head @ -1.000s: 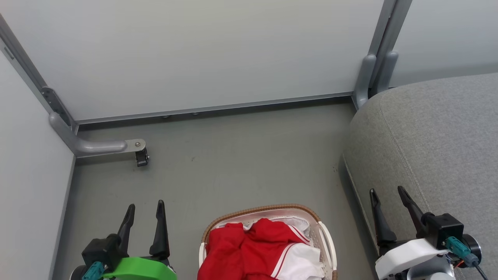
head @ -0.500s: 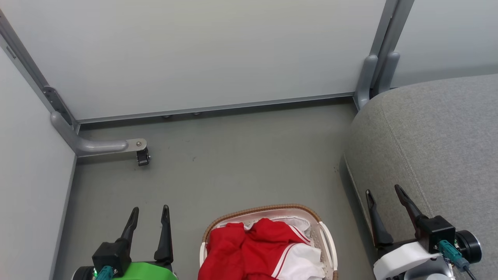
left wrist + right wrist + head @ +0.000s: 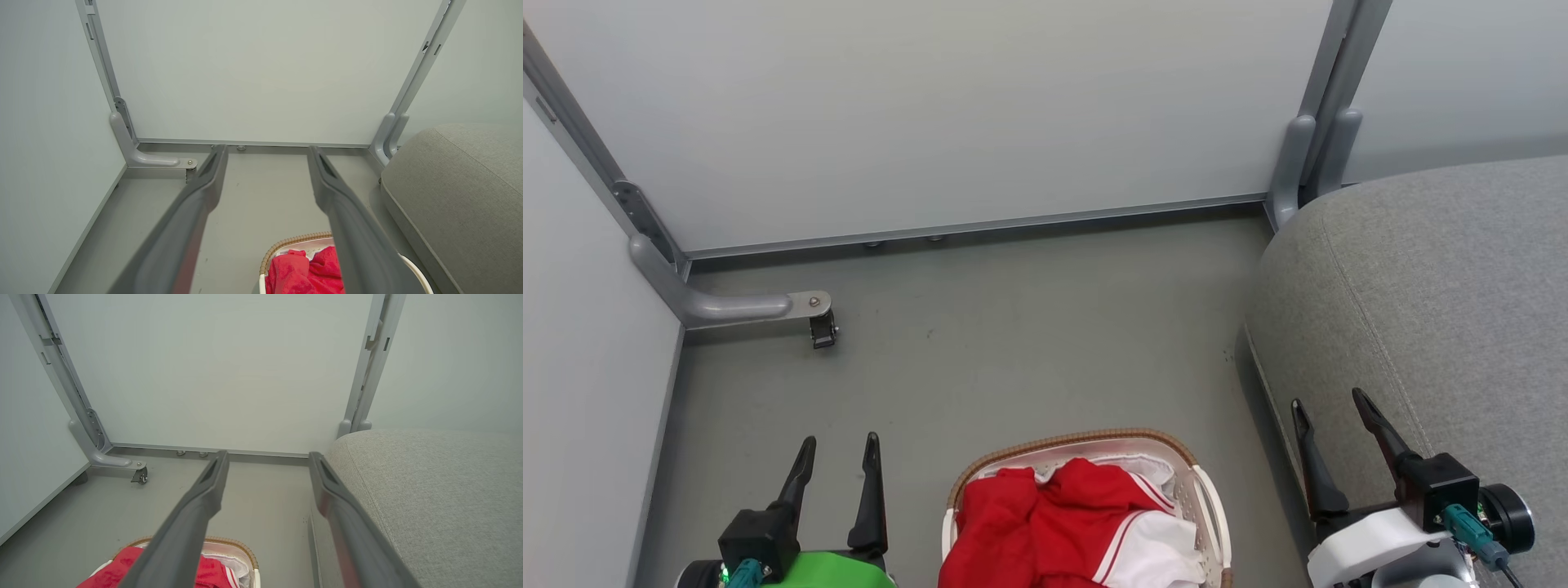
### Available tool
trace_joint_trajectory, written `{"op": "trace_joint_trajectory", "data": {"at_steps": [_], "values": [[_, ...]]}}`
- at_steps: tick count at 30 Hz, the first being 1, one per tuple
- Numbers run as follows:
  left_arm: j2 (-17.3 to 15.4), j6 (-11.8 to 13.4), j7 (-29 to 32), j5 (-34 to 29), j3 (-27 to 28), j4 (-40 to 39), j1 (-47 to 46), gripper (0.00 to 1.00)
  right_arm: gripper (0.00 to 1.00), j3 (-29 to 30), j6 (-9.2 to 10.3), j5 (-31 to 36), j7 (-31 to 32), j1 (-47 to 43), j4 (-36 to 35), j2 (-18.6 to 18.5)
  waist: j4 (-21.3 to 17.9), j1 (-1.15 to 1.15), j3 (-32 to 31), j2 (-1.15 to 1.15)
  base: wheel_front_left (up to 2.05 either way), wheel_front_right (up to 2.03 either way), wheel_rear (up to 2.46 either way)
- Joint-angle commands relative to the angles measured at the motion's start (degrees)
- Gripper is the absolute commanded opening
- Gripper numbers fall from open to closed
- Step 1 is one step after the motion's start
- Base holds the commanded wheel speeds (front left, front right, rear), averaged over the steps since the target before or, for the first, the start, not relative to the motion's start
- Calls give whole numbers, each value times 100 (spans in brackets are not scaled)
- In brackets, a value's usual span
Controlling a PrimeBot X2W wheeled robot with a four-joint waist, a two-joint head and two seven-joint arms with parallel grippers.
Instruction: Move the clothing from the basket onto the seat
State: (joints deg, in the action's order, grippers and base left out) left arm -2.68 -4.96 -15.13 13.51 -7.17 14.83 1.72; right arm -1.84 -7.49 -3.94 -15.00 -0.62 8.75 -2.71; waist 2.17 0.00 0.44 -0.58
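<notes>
While the red sports clothing [image 3: 1045, 523] is lying bunched up inside the oval laundry basket [image 3: 1209, 500], both grippers are hanging empty, one on either side of it. The garments are filling most of the basket. A white panel edged in thin red-and-white stripes is showing on the side towards the sofa, and a bit of white liner [image 3: 1156, 467] is peeking out behind the garments, under the brown woven rim. The basket is standing on the grey floor [image 3: 1013, 351].

To the left of the basket, the left gripper [image 3: 840, 438], on its green housing, is holding its two dark fingers spread wide with nothing between them. It is pointing past the basket towards the pale partition panel [image 3: 931, 106]. In the left wrist view, the basket's rim and the red fabric are showing low down, between and under the fingers.

To the right of the basket, the right gripper [image 3: 1327, 398], on its white housing, is also holding its fingers wide apart and gripping nothing. In the head view its fingers are overlapping the near edge of the light grey sofa seat [image 3: 1437, 286]. The seat is standing to the right of the basket, with a strip of floor showing between them.

Beyond the basket and to its left, a grey metal foot with a small caster [image 3: 822, 331] is jutting out from the partition frame onto the floor.
</notes>
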Motion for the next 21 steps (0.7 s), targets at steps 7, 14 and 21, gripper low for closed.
{"op": "trace_joint_trajectory", "data": {"at_steps": [7,14,21], "values": [[-38,22,-4,-6,-22,-15,22,100,100,31,0,14,-28,-41,-14,-32,-1,0,40,58,0,0,0],[-37,-13,-4,-140,-158,97,-162,100,100,68,0,36,-28,80,-67,-32,-6,0,239,58,0,0,0],[-35,-129,-2,-584,-535,713,-749,100,100,119,0,65,-28,388,-198,-32,-85,0,856,58,0,0,0]]}}
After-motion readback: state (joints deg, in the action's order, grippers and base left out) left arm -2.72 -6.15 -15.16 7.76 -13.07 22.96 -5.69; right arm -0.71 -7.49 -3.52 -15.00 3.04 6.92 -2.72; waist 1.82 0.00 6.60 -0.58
